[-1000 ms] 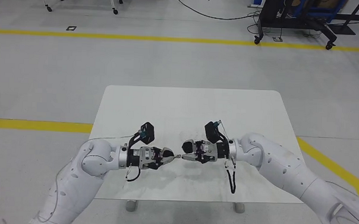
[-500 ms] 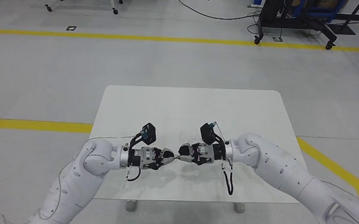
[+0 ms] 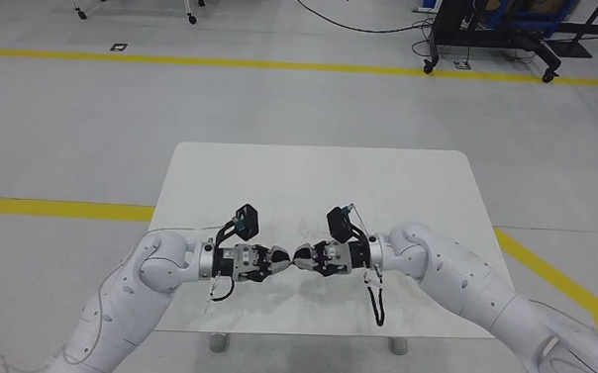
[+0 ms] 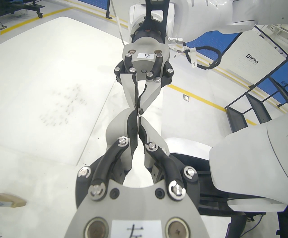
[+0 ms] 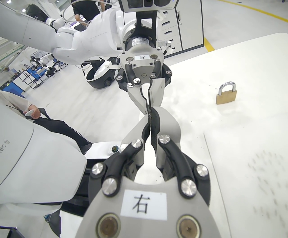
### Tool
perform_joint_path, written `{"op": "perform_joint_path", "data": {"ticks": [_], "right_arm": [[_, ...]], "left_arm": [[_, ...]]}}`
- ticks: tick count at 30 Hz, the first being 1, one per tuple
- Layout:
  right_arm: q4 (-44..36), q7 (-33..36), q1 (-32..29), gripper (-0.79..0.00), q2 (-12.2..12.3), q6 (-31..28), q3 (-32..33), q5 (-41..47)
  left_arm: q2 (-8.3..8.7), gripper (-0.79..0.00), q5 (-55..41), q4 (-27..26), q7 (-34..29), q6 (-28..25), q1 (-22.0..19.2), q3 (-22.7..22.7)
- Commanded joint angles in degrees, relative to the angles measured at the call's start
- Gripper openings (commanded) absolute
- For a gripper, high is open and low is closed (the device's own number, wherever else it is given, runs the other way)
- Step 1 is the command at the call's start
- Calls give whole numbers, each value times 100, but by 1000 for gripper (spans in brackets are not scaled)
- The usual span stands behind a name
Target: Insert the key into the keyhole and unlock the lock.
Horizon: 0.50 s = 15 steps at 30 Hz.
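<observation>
My left gripper point(image 4: 137, 122) and right gripper point(image 5: 150, 120) meet tip to tip well above the near part of the white table point(image 3: 408, 180). A thin silver key point(image 4: 137, 117) is seen edge-on between the left gripper's black pads, which are shut on it. The right gripper point(image 4: 138, 109) is closed on the key's other end. In the top view the key point(image 3: 292, 258) is a small sliver between the left gripper point(image 3: 283, 259) and right gripper point(image 3: 299, 257). A brass padlock point(image 5: 226, 95) with a silver shackle stands upright on the table, apart from both grippers.
The table's near edge point(image 3: 304, 332) runs close below both arms. A black cable loop point(image 3: 375, 306) hangs from the right forearm. Dark scuff marks point(image 4: 65, 106) dot the tabletop beside the grippers.
The right gripper has moved left toward the left gripper and closed on the key's free end. The gap between the two grippers is gone. The left arm has barely shifted.
</observation>
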Motion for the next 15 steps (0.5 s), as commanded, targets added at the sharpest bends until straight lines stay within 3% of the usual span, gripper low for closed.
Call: {"op": "perform_joint_path", "data": {"ticks": [1,2,3,4,5,10,15], "right_arm": [[-18,14,10,-785,-3,0,-22,46],[-21,21,17,-785,-2,0,-31,67],[-10,25,24,-785,-1,0,-35,82],[5,21,30,-785,2,0,-33,96],[14,11,35,-785,5,0,-28,100],[85,-107,29,-785,59,0,68,77],[197,-525,-108,-785,250,0,437,-114]], "left_arm": [[7,-785,2,7,50,13,0,2],[12,-785,13,8,64,22,-3,5],[15,-533,11,13,83,42,-1,10],[20,-80,18,9,85,52,-3,19],[25,0,55,-6,47,47,-14,38],[54,0,9,-6,308,20,-2,-62],[105,0,224,-6,1044,253,176,-557]]}}
